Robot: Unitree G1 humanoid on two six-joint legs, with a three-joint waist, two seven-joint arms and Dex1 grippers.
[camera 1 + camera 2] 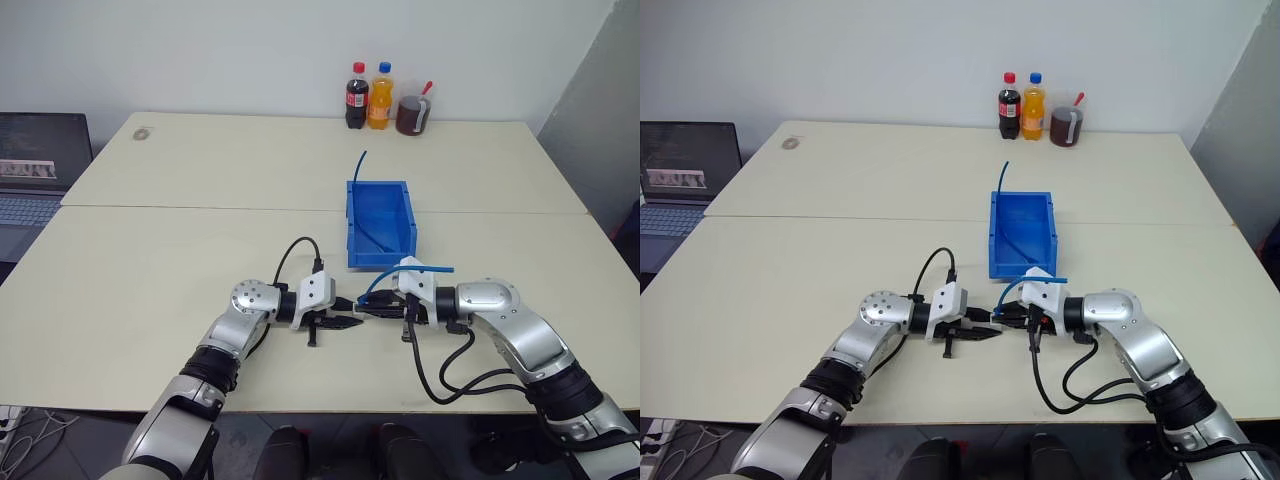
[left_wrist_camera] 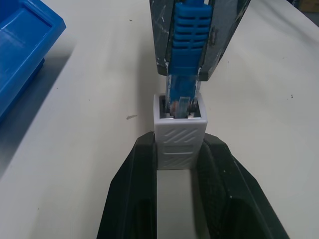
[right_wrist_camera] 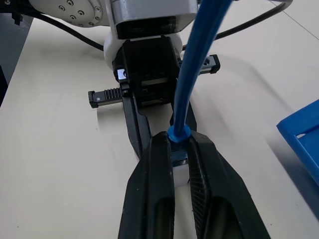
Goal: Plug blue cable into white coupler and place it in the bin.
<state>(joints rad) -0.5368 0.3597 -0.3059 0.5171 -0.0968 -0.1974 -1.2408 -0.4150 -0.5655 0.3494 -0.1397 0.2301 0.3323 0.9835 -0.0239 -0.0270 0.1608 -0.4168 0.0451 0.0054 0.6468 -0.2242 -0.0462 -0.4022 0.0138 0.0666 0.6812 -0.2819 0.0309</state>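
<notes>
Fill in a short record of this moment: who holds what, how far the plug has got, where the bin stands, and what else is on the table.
left gripper: fingers shut on the white coupler
right gripper: fingers shut on the blue cable at its plug boot
plug: tip inside the coupler's opening; full seating cannot be told
bin: just beyond the grippers, a cable lying in it
table's far edge: cola bottle, orange drink bottle, dark jug

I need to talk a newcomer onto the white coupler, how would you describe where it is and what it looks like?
Start at the bin in the middle of the cream table; just in front of its near end the two grippers meet tip to tip. The left gripper grips the white coupler, a tiny ribbed block. The blue cable plug enters its opening.
</notes>
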